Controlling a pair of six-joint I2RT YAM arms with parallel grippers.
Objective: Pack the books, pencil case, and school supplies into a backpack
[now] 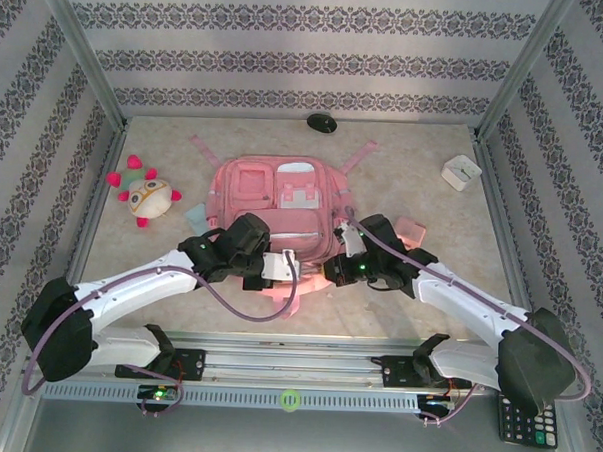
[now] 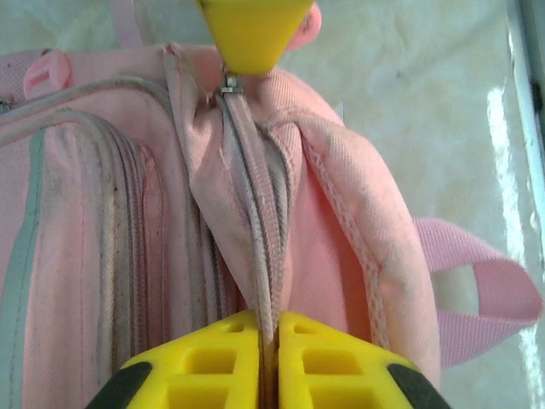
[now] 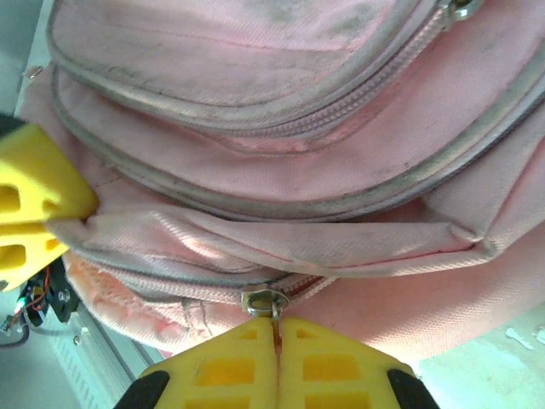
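Backpack (image 1: 281,200): your left jaws pinch its zip seam (image 2: 258,256), right jaws clamp its zipper pull (image 3: 266,300); plush toy (image 1: 148,197) lies left.

Pink backpack (image 1: 281,190) flat mid-table, pockets facing up.

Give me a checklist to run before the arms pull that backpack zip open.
1. Right gripper shut on the zipper pull: ok.
2. Left gripper clamped on the zip seam of the backpack: ok.
3. Zip open wide enough for packing: not ok, it is closed along the stretch between the two grippers.
4. Pencil case lying free beside the backpack: cannot tell, it is partly hidden.
5. Plush toy clear of both arms: ok.
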